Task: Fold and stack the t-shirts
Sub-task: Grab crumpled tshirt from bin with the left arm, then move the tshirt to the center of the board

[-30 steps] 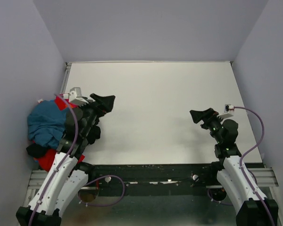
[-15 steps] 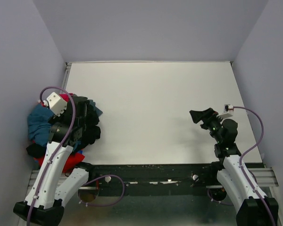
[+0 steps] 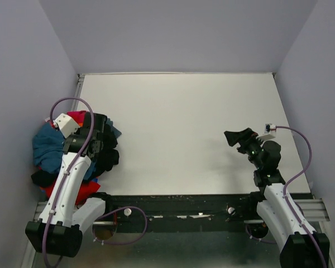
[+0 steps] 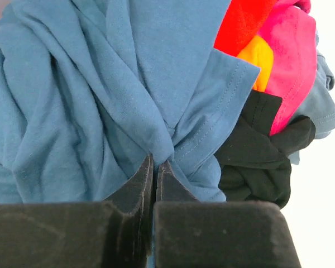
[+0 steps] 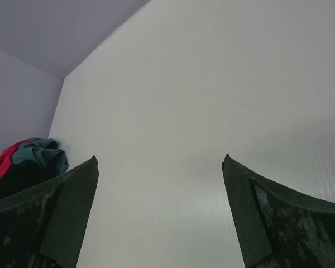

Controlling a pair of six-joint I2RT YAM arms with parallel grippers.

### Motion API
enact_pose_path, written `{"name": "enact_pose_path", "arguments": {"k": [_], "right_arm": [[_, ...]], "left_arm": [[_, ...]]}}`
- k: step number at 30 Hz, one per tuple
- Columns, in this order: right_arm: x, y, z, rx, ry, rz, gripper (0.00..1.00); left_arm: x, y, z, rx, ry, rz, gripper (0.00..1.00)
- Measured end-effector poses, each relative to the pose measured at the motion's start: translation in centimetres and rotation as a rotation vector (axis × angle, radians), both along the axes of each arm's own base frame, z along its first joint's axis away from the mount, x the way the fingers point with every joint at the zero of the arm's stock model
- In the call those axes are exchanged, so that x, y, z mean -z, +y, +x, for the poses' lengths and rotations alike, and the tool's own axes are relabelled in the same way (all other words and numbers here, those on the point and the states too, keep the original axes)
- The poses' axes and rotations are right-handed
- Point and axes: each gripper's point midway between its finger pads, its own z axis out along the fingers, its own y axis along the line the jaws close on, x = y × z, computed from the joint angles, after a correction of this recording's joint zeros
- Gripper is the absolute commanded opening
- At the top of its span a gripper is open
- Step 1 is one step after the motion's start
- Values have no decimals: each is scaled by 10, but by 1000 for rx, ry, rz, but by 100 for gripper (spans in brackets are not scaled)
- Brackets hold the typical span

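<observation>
The t-shirts lie in a crumpled heap (image 3: 47,148) at the table's left edge. In the left wrist view the teal-blue shirt (image 4: 100,84) fills most of the frame, with red (image 4: 243,22), orange (image 4: 258,56), magenta (image 4: 290,61) and black (image 4: 257,162) cloth bunched to its right. My left gripper (image 4: 155,164) points down into the heap, shut on a pinched fold of the teal-blue shirt. My right gripper (image 3: 233,137) hovers over bare table on the right, open (image 5: 159,162) with nothing between its fingers.
The white table (image 3: 178,123) is walled in by grey-lilac panels on three sides. The heap (image 5: 39,153) shows small at the far left of the right wrist view. A black rail runs along the near edge by the arm bases.
My left arm swung left off the table and down onto the heap. Its jaws, wide open before, have shut on the teal-blue cloth. The right arm has stayed still.
</observation>
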Motion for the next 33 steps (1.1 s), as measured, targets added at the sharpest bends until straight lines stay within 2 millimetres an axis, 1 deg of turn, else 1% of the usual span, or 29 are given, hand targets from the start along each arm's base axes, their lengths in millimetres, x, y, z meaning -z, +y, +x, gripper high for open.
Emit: {"name": "enact_pose_path", "arguments": {"k": [2, 4, 5, 7, 8, 9, 10, 11, 12, 13, 14, 15, 16, 18, 20, 21, 22, 24, 25, 27, 29, 30, 31, 32, 33], "right_arm": [[0, 0, 0, 0, 1, 0, 100], [0, 0, 0, 0, 1, 0, 100], [1, 0, 0, 0, 3, 1, 100], [2, 0, 0, 1, 8, 4, 100], [3, 0, 0, 1, 11, 5, 100], [3, 0, 0, 1, 13, 6, 100], [3, 0, 0, 1, 14, 6, 100], [3, 0, 0, 1, 15, 7, 100], [3, 0, 0, 1, 15, 7, 100], [3, 0, 0, 1, 15, 7, 100], [3, 0, 0, 1, 15, 7, 100], [3, 0, 0, 1, 15, 7, 100], [3, 0, 0, 1, 15, 7, 100], [3, 0, 0, 1, 14, 7, 100], [2, 0, 0, 2, 10, 7, 100], [1, 0, 0, 2, 7, 7, 100], [0, 0, 0, 2, 4, 7, 100], [-1, 0, 0, 2, -1, 7, 100], [-1, 0, 0, 2, -2, 7, 100], [-1, 0, 0, 3, -1, 7, 100], [-1, -1, 0, 9, -1, 6, 100], [-1, -2, 1, 13, 0, 5, 100], [0, -2, 1, 16, 1, 4, 100], [0, -3, 1, 20, 1, 4, 100], [-1, -4, 1, 24, -1, 3, 100]], "left_arm": [[0, 0, 0, -1, 8, 0, 0], [-10, 0, 1, 5, -15, -1, 0], [-20, 0, 2, 5, -45, -4, 0], [-46, 0, 4, 11, -121, -10, 0], [-65, 0, 4, 18, -179, -13, 0], [-80, 0, 5, 23, -224, -14, 0], [-102, -2, 6, 51, -294, -22, 0], [-114, -3, 7, 67, -334, -26, 0], [-136, -10, 10, 117, -408, -45, 0], [-151, -15, 14, 165, -461, -56, 0], [-170, -28, 20, 248, -533, -80, 0], [-183, -38, 25, 317, -579, -98, 0], [-197, -52, 33, 404, -628, -120, 0], [-219, -84, 52, 574, -684, -173, 0], [-242, -121, 81, 737, -722, -240, 0], [-248, -138, 93, 799, -724, -267, 0], [-259, -160, 104, 876, -736, -294, 0], [-269, -221, 130, 1052, -716, -347, 0], [-271, -244, 137, 1117, -708, -363, 0], [-274, -307, 150, 1271, -676, -412, 0], [-287, -350, 153, 1383, -683, -442, 0], [-298, -375, 154, 1447, -694, -458, 0], [-314, -390, 154, 1492, -729, -463, 0], [-333, -409, 155, 1544, -778, -473, 0], [-350, -419, 152, 1581, -832, -479, 0]]}}
